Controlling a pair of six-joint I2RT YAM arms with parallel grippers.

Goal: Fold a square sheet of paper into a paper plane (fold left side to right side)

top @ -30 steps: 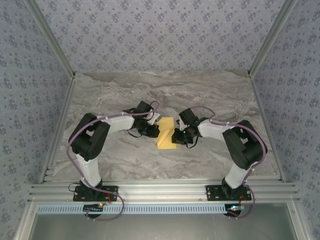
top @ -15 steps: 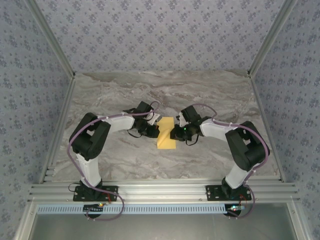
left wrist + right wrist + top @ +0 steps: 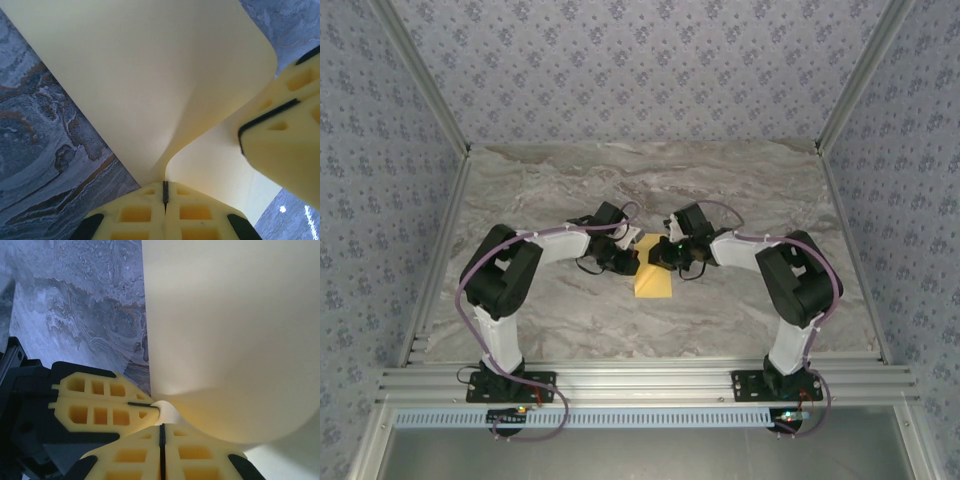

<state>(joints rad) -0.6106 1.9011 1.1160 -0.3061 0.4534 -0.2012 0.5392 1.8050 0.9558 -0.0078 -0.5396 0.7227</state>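
I have the sheet [image 3: 654, 283] mid-table, bowed up at its 9 o'clock edge, where left gripper [image 3: 165, 187] pinches it, right gripper [image 3: 161, 432] over it, tips nearly meeting; being thin, light and limp, it creases easily, so grip edges only.

Sheet [image 3: 654, 283], mid-frame: plain yellow-orange. Table [image 3: 620, 180]: grey-brown marble veining. Walls [image 3: 640, 70], top: blue-grey w/ floral print. Arms [image 3: 505, 275]: black & white; cables [image 3: 545, 234] purple. Gripper fingers [image 3: 135, 217]: pale yellow.
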